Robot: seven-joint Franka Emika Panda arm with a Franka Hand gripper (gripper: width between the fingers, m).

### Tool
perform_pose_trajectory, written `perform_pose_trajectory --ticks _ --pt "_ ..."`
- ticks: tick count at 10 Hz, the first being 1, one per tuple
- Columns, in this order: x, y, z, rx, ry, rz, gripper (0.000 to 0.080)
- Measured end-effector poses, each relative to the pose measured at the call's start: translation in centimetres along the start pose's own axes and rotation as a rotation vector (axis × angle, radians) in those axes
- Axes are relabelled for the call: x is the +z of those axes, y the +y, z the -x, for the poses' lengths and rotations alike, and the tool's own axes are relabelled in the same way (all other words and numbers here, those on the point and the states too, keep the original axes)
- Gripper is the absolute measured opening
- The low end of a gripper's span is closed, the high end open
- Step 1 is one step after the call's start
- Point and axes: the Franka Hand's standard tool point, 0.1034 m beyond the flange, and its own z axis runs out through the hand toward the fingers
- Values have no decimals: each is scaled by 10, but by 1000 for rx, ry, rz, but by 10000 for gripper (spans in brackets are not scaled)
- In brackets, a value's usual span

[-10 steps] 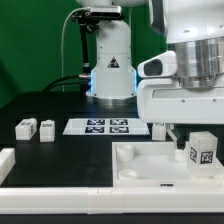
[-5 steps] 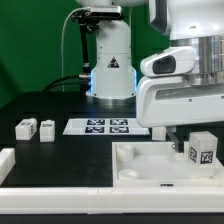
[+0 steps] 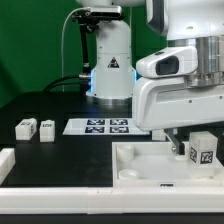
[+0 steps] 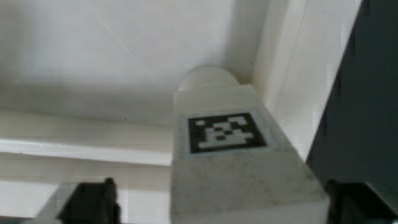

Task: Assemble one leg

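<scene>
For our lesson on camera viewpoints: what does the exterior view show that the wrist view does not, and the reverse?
Only the exterior view: two loose legs at its left, the marker board, the arm's base. Only the wrist view: a close look at the gap between one finger and the leg. Both: that tagged leg standing on the white panel.

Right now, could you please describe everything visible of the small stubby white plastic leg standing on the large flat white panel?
The leg is a stubby white block, plastic by its look, with a black-and-white square tag on its face. It stands upright on the large flat white panel, near the exterior view's right edge. The open gripper straddles it; whether a finger touches it cannot be told.
</scene>
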Motion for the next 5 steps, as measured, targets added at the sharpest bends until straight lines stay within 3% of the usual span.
perform_pose_trajectory --ticks 1,2,5 --pt "0 0 0 0 0 0 390" --pt "0 0 0 0 0 0 291" --pt "0 0 0 59 6 -3 291"
